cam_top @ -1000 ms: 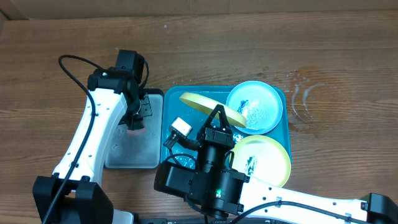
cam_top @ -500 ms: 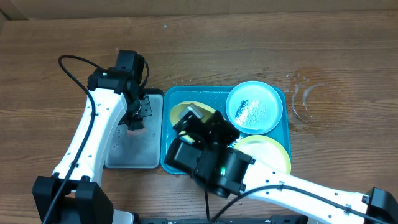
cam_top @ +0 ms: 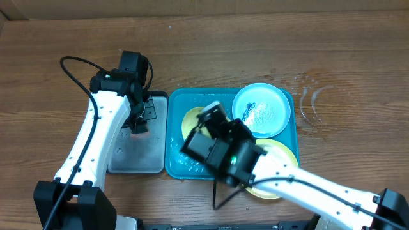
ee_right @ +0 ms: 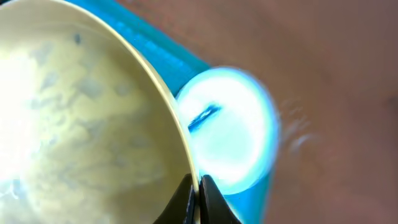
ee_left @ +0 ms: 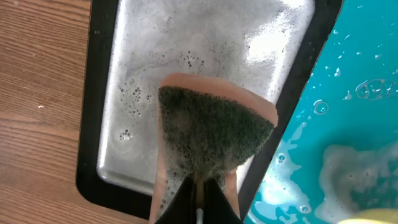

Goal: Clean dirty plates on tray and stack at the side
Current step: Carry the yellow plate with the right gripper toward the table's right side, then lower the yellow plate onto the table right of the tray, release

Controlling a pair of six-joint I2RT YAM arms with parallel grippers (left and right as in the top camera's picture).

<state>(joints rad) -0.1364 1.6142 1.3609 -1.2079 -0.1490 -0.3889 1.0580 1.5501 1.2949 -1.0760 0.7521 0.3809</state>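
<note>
Rim of round yellow-green plastic plate (ee_right: 81, 112) being pinched tight by right gripper (ee_right: 194, 186), big teal rectangular plastic tray (cam_top: 176, 153) underneath, light-blue round plastic plate (ee_right: 230, 137) just past fingertips. Soapy green-faced sponge (ee_left: 211, 124) being clamped by left gripper (ee_left: 199, 190) over black-rimmed grey tray (ee_left: 186, 37).

No words, numbers, brands or signs can be read in any of these pictures. The blue marks on the round light blue plastic plate (cam_top: 261, 110) are only smears, not letters.
</note>
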